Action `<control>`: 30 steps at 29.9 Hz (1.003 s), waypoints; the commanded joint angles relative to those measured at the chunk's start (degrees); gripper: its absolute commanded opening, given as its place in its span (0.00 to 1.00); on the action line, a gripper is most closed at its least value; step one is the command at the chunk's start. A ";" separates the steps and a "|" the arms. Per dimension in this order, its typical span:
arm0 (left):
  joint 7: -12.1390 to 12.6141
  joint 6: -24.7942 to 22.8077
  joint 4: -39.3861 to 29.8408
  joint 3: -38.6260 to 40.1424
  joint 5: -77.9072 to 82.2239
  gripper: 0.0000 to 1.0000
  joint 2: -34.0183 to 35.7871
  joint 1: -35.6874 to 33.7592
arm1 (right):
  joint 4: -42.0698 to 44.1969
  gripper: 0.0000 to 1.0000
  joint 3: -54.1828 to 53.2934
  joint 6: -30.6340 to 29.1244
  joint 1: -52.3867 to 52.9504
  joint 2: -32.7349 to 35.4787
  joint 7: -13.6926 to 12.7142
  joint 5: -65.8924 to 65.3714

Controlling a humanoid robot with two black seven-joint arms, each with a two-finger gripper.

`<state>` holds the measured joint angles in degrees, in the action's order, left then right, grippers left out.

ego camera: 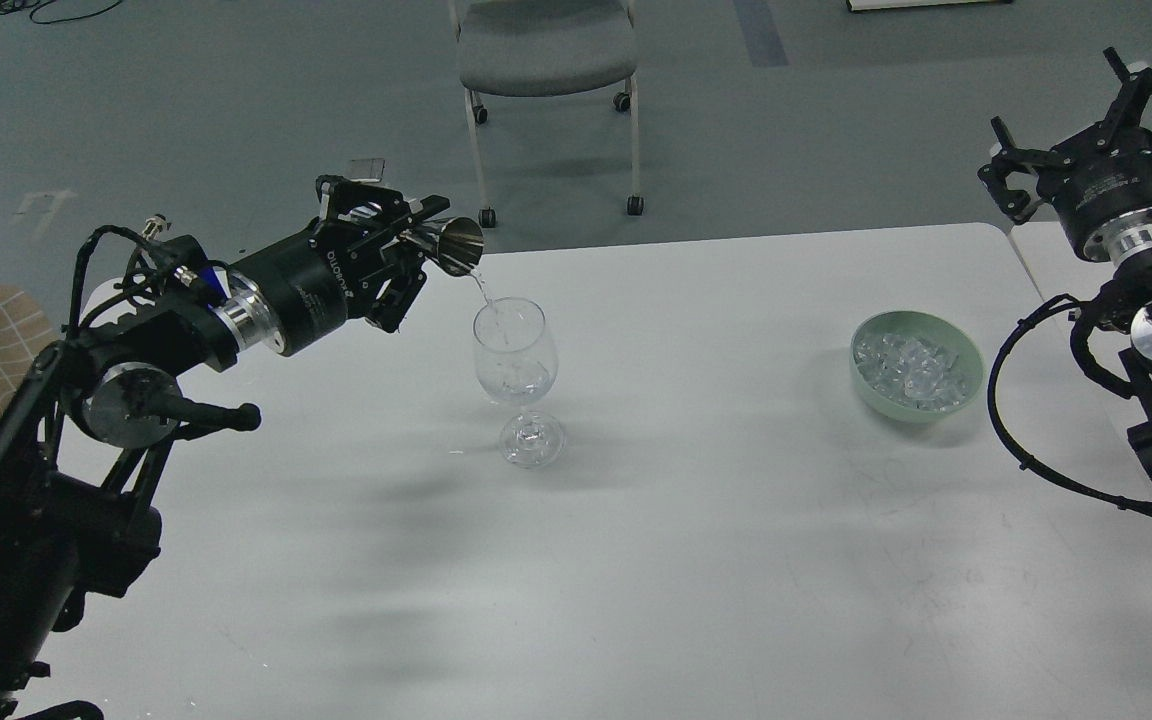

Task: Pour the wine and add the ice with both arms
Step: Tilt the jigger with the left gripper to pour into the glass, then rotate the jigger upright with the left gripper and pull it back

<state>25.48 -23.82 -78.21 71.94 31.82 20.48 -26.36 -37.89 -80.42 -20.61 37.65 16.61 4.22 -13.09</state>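
We are clamping our left hand (414, 250) on a steel jigger (456, 246), tipping wine (482, 288) into the centre glass (514, 352); our right hand (1086, 125), fingers apart, is waiting upper right above the ice (911, 370).

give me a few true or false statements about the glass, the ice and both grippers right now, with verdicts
1. The left gripper holds a metal cup tipped over the wine glass. True.
2. The ice is in the wine glass. False: it sits in the green bowl.
3. The right gripper grips the bowl. False: it is open, raised, holding nothing.
4. A thin stream of wine falls into the glass. True.
5. The glass lies on its side. False: it stands upright on the table.
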 commanded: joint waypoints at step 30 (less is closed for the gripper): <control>2.52 -0.26 -1.68 -4.53 10.36 0.00 3.24 -4.40 | 0.01 1.00 -0.09 -0.40 -0.21 1.50 0.00 0.17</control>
<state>26.90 -24.09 -78.88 67.41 41.93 23.62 -30.55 -37.87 -80.51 -20.95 37.27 17.62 4.31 -12.92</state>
